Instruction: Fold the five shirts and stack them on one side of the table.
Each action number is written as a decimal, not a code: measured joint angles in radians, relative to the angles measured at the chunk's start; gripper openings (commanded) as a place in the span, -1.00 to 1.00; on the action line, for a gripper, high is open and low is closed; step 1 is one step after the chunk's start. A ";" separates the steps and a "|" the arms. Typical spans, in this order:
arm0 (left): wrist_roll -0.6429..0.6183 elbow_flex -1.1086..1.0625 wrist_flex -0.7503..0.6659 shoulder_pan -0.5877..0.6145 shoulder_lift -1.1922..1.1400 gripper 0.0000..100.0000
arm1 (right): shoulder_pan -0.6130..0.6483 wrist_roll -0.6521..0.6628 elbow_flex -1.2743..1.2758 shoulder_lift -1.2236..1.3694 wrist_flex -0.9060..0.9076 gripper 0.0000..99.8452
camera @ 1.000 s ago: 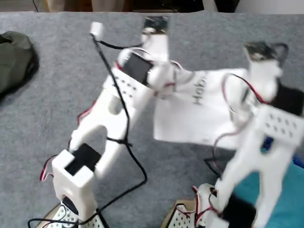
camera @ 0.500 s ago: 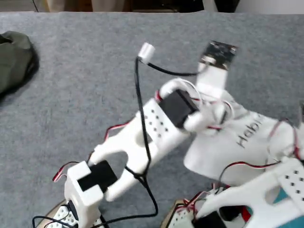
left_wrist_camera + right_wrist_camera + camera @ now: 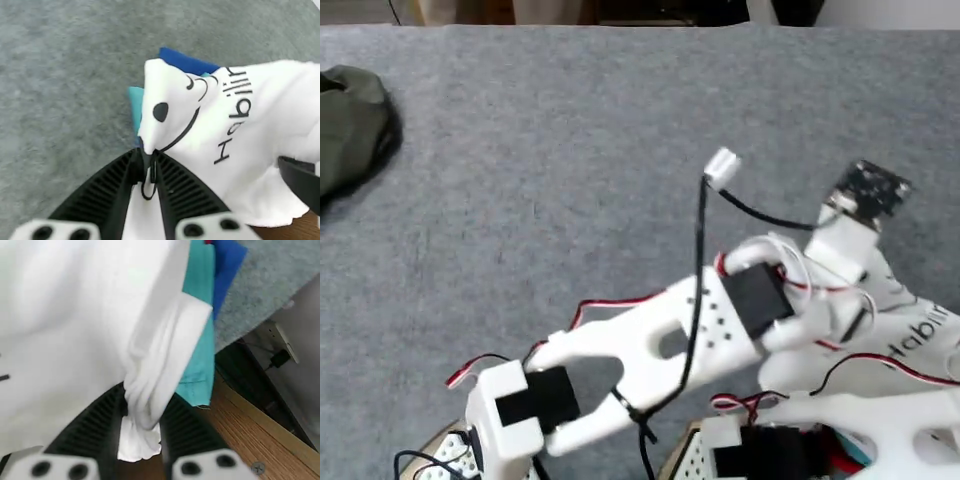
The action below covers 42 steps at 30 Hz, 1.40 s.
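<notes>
A white shirt (image 3: 225, 130) with black lettering hangs bunched between both grippers. My left gripper (image 3: 148, 159) is shut on a pinched corner of it. My right gripper (image 3: 142, 402) is shut on a folded edge of the same white shirt (image 3: 75, 315). Under it lie a teal shirt (image 3: 200, 340) and a blue shirt (image 3: 225, 265), stacked at the table's corner. In the high view the white shirt (image 3: 920, 340) sits at the front right, with the left arm (image 3: 720, 320) stretched across to it and the right arm (image 3: 880, 430) low beside it.
A crumpled dark green shirt (image 3: 350, 120) lies at the far left edge of the grey table (image 3: 570, 150). The table edge runs just past the stack, with wooden floor (image 3: 250, 430) and a cable below it.
Both arms have carried the white shirt from the middle of the table to the front right, over the teal and blue shirts. The shirt is now more bunched.
</notes>
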<state>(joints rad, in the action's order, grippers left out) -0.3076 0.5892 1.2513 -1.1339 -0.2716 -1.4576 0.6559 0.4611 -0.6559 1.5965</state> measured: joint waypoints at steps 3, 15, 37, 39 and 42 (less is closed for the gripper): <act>0.000 -0.002 -0.044 -0.028 -0.031 -0.96 | -0.043 0.000 0.000 0.008 -0.038 -0.99; 0.000 0.150 -0.089 -0.046 -0.305 -0.96 | -0.104 0.000 0.040 0.008 -0.127 -0.99; 0.006 0.212 -0.089 -0.046 -0.330 -0.54 | -0.106 0.000 0.040 0.008 -0.166 -0.60; -0.009 0.212 -0.087 -0.046 -0.330 -0.49 | -0.106 0.000 0.040 0.008 -0.166 -0.54; -0.057 0.213 -0.075 -0.046 -0.330 -0.49 | -0.117 0.000 0.040 0.008 -0.166 -0.50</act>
<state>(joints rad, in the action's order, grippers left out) -0.3644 0.8025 1.1761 -1.1799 -0.6015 -1.5742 0.6559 0.5010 -0.6483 1.4308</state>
